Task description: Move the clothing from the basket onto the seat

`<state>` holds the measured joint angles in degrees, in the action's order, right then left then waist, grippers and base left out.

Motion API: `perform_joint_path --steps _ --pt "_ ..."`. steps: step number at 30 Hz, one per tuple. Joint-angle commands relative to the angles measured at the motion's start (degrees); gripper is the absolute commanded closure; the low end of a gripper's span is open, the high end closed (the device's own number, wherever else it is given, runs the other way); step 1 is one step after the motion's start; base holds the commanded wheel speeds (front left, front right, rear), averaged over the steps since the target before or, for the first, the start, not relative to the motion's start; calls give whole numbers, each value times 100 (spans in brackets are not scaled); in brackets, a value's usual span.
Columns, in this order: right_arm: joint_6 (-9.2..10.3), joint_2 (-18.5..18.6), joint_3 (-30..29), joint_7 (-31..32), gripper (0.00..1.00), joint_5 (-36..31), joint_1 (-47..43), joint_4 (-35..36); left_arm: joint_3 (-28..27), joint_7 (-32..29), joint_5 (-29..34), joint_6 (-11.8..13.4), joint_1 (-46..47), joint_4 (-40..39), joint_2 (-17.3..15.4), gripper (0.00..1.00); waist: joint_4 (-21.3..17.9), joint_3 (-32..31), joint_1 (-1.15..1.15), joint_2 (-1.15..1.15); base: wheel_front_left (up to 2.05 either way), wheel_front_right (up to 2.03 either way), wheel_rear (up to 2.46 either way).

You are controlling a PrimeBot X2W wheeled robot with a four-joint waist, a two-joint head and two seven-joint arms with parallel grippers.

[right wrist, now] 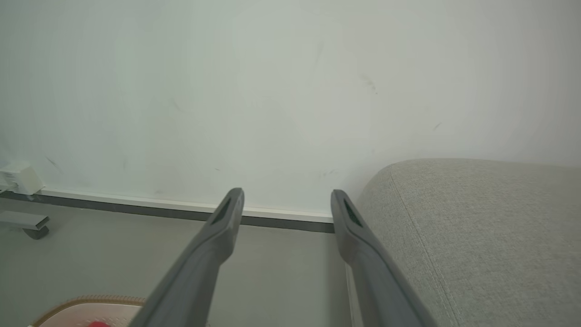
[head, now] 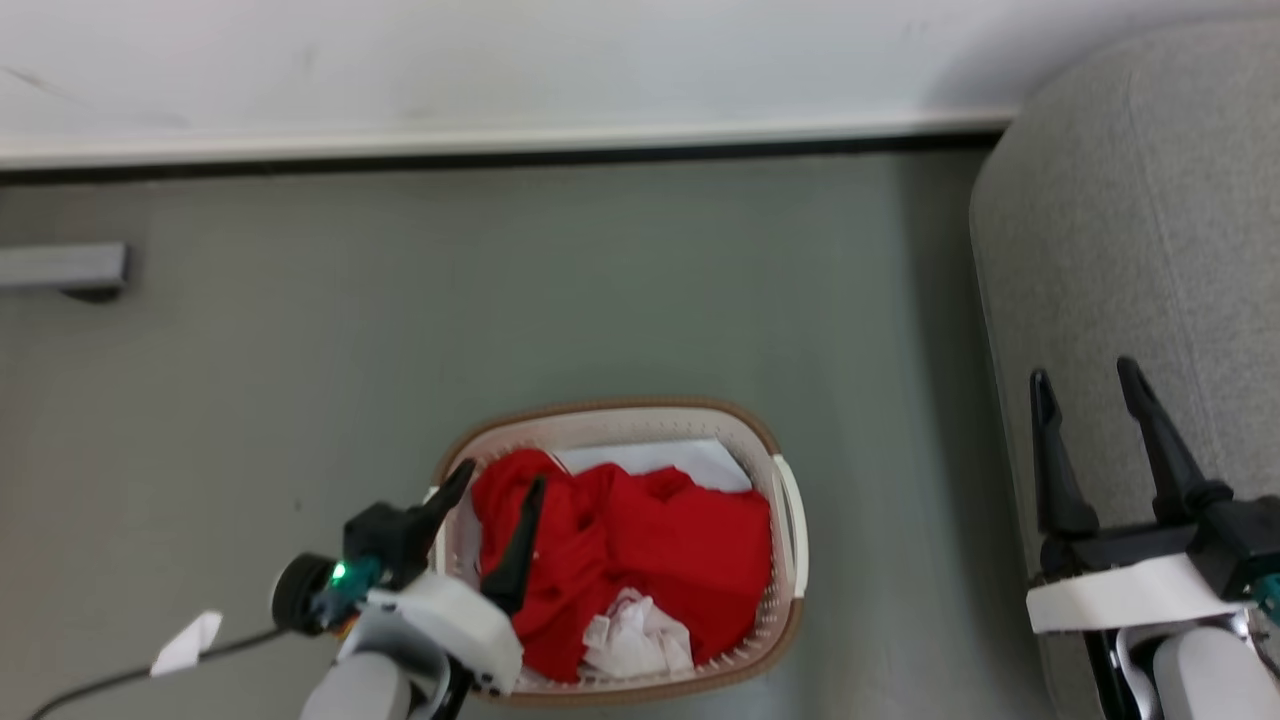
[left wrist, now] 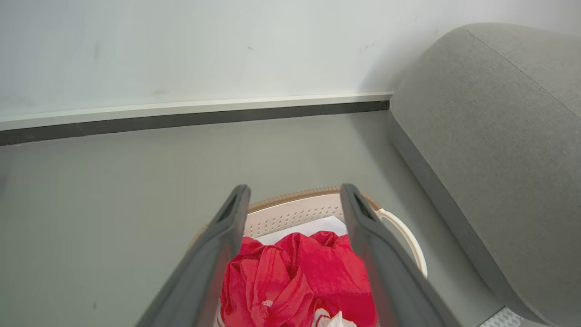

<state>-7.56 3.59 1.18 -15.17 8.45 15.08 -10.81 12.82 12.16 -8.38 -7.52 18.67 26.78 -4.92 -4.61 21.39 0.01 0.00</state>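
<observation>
Clothing [head: 640,540] heaped in basket [head: 600,410], whose long axis runs 9–3 o'clock. Left gripper [head: 504,474] above its 9 o'clock end, jaws spread. Right gripper [head: 1083,369] at seat [head: 1130,250] edge, jaws spread.

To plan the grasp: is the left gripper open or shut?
Open: the left gripper has its fingers apart over the red clothing in the basket.

**A:** What do the hands look like?

**B:** The left gripper [head: 504,474] and the right gripper [head: 1083,369] each have two long, tapered black fingers [head: 1056,480]. These sit on white wrist shells [head: 455,620] above pale grey forearms [head: 1215,680].

**A:** Any markings?

**B:** There's a green light [head: 338,573] at nine o'clock of the left wrist. A black cable [head: 245,640] with a white tag [head: 187,643] trails off toward eight o'clock.
</observation>
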Motion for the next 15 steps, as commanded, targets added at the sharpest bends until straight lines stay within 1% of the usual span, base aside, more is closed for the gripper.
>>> perform_joint_path --steps 1,5,9,12,15 --pt "14 10 18 2 0 -56 160 61 37 -87 8 8 191 130 -65 0 -170 435 -1 0 0 0 0" --pt "14 6 74 2 0 -63 408 173 236 -592 60 7 710 694 -25 0 -273 834 -1 0 0 0 0" --pt "14 -11 148 2 0 -68 583 276 312 -1086 7 20 1107 1270 11 0 -382 1155 -1 0 0 0 0" --pt "14 -23 190 2 0 -58 684 332 315 -1241 43 92 1346 1598 -15 0 -461 1346 -1 0 0 0 0" --pt "14 -34 226 2 0 -46 759 395 334 -1308 119 198 1529 1941 -112 0 -525 1482 -1 0 0 0 0"
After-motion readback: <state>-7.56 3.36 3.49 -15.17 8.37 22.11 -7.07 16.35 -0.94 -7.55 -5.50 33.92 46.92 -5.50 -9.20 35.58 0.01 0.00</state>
